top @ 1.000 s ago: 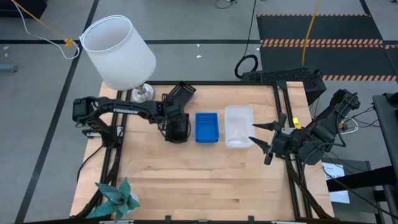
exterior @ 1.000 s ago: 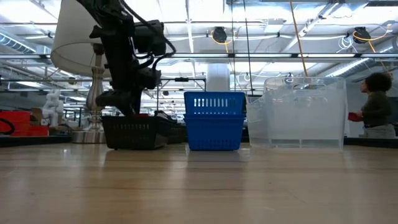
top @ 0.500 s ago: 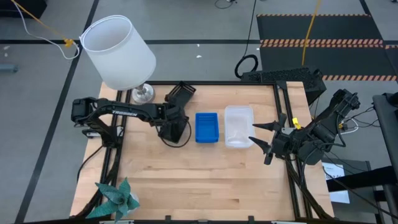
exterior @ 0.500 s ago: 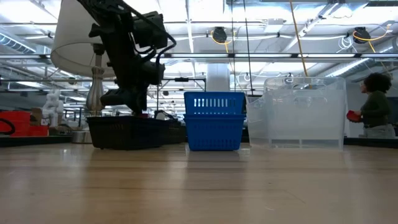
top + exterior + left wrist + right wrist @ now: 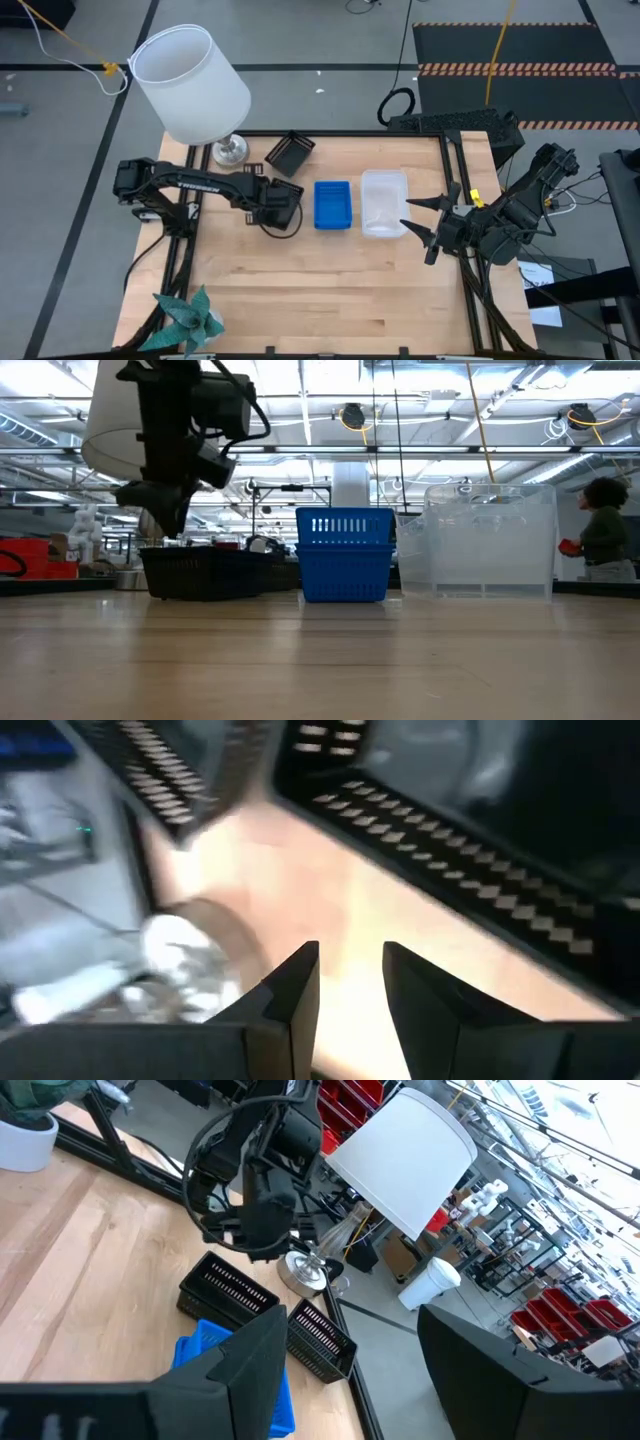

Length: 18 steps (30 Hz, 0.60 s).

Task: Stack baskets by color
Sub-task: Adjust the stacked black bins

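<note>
Two black baskets are left apart, and the coming move is judged to turn on them. One sits on the table just beside the blue stack, on the side away from the clear stack. The other lies at the far edge, near the foot of the lamp.

The left gripper is held over the nearer black basket. Its fingers are set with only a narrow gap, and nothing is gripped between them. From it, the far basket lies farther from the robot and slightly toward the blue stack. That basket's long axis is skewed to the table's edges, so a turn of the wrist is probably called for. The left arm is much the nearer. The right gripper is parked spread wide beside the clear stack, empty.

From above, the skew and the gap between the two black baskets are plainly shown, but the nearer basket is largely covered by the arm. At table height that basket is seen whole, resting flat (whether one or two are nested there cannot be told), while the far basket cannot be picked out. In the right wrist view both are shown, only slightly apart.
</note>
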Each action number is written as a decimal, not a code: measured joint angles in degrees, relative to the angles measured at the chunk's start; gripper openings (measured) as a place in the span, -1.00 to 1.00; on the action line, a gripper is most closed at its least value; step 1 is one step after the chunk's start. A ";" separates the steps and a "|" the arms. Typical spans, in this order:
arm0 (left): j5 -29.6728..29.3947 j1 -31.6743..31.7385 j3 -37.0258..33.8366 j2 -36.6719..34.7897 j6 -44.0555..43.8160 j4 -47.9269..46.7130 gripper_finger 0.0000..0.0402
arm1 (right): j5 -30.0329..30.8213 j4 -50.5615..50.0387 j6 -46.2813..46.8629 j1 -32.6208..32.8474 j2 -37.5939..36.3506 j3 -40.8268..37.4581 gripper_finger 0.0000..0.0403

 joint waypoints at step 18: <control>11.86 -1.14 -1.62 0.00 -8.83 -0.05 -0.49 | 0.00 0.07 -1.49 0.00 0.00 0.00 0.09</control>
